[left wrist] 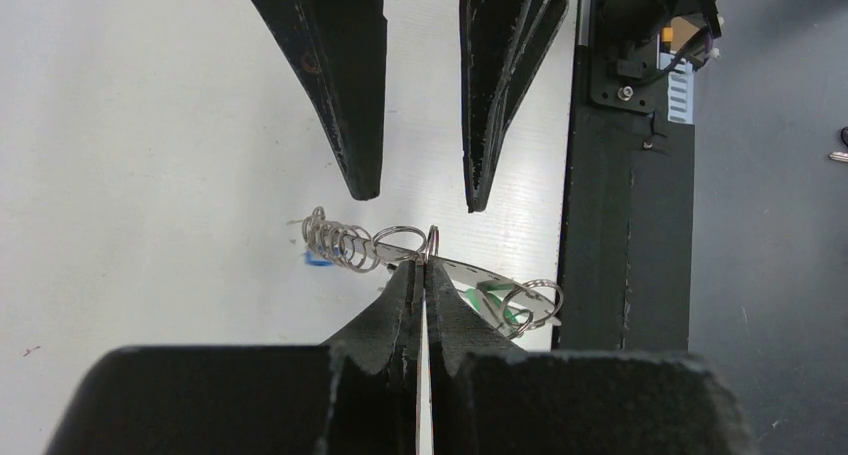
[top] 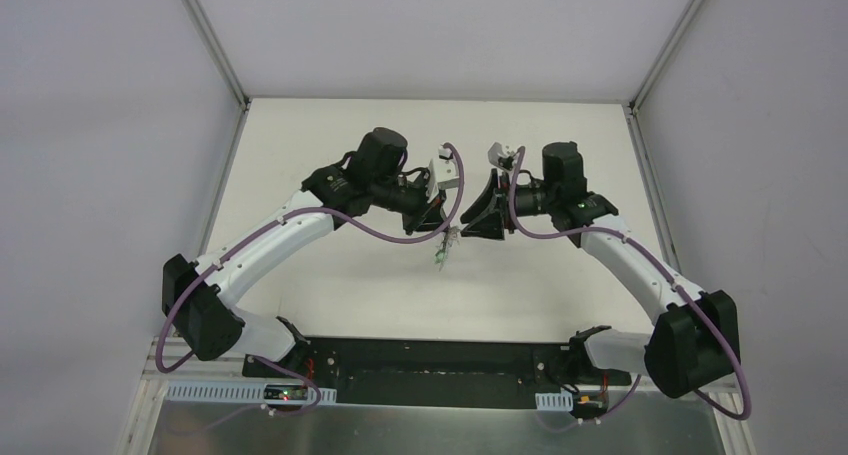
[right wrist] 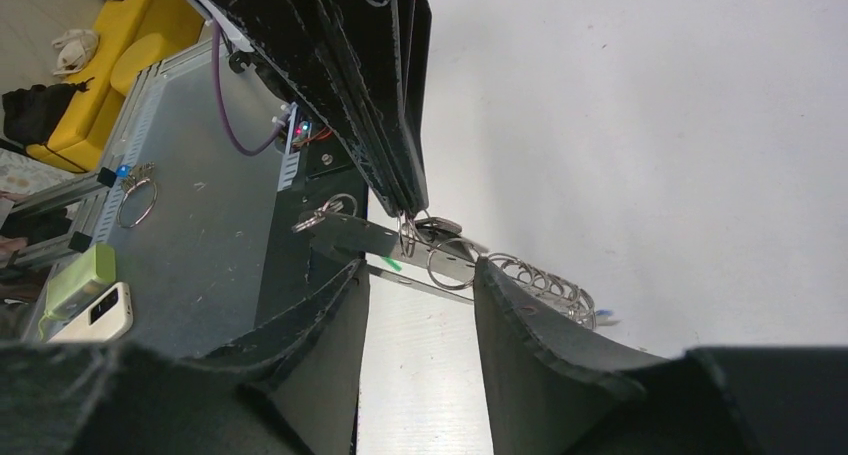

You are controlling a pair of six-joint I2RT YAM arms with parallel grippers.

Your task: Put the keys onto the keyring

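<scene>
The keyring (left wrist: 470, 272), a flat strap with a chain of silvery rings (left wrist: 340, 243), hangs in mid-air between both arms. My left gripper (left wrist: 422, 267) is shut on one ring near the strap's middle. A green key head (left wrist: 497, 307) shows by the rings at the strap's far end, and a blue bit (left wrist: 318, 259) peeks from behind the chain. My right gripper (right wrist: 420, 265) is open, its fingers (right wrist: 510, 315) standing either side of the strap (right wrist: 350, 237) without gripping it. In the top view the keyring (top: 441, 257) dangles below the two meeting grippers.
The white table (top: 400, 295) lies beneath, walled on three sides. The black base rail (left wrist: 625, 225) runs along its near edge. On the metal shelf (right wrist: 200, 255) beyond lie a spare ring (right wrist: 137, 197), a phone (right wrist: 100, 315) and a pale green block (right wrist: 80, 275).
</scene>
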